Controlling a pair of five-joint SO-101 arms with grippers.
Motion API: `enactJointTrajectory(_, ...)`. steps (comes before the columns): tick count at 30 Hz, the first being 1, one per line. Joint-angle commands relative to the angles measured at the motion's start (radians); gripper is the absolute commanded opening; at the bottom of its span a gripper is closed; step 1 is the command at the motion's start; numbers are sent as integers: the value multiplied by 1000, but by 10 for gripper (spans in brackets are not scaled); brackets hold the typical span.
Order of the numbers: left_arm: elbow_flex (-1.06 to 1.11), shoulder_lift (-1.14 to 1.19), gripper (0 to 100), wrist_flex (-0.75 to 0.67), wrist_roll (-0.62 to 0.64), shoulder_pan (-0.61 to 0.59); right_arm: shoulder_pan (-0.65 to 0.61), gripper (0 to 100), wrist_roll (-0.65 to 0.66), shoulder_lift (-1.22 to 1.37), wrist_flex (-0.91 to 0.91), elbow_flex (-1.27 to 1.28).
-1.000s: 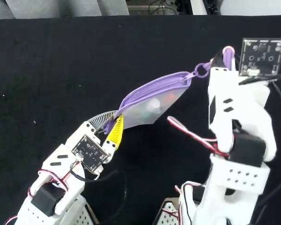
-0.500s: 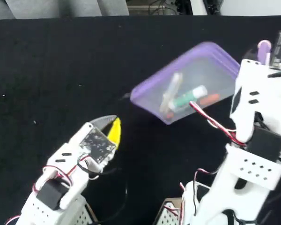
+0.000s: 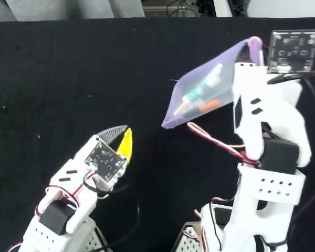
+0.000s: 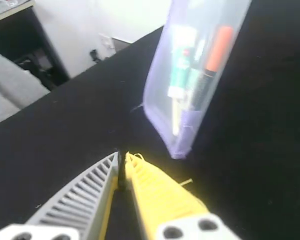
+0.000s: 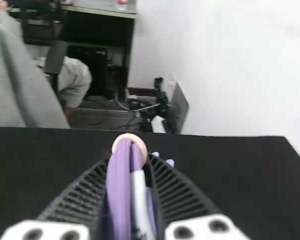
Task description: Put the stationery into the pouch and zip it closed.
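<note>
Over the far right part of the black worktop (image 3: 52, 79), high view: one clear pouch (image 3: 199, 97) with purple edging, hanging in the air, tilted, its upper corner clenched in the right claw (image 3: 250, 52). Inside it, a green-and-white tube (image 3: 202, 86) and an orange marker (image 3: 210, 105), lying side by side. Nearer the front edge, left of centre: the left claw (image 3: 122, 137), one grey finger and one yellow, tips pressed together with nothing between them, well apart from the pouch.

Left wrist view: the left claw (image 4: 124, 167), clenched and empty, well above the worktop (image 4: 65, 130). Beyond it, the pouch (image 4: 187, 132), hanging with one corner pointing down. Tube (image 4: 180, 70) and marker (image 4: 219, 47) show through its clear side.

Right wrist view: the right claw (image 5: 128, 162), dark ribbed fingers clamped on the pouch's (image 5: 119, 195) purple edge. A pale pink knob (image 5: 126, 144) shows at the fingertips. The worktop (image 5: 40, 160) lies beneath.
</note>
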Motion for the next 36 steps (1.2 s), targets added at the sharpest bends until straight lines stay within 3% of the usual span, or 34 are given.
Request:
enactJointTrajectory(1,-22,-11,33,-26,41,-90,-46,11,6,21,17,1)
enactJointTrajectory(4,-13,-11,33,-20,129,-186,-48,11,34,42,64,50)
enactJointTrajectory(10,28,-11,33,-28,236,-355,-52,11,230,47,279,48)
enactJointTrajectory(18,36,-11,33,-28,301,-372,-186,11,310,54,419,73)
enactJointTrajectory(36,44,-11,33,-21,301,-378,-614,12,147,54,-101,421)
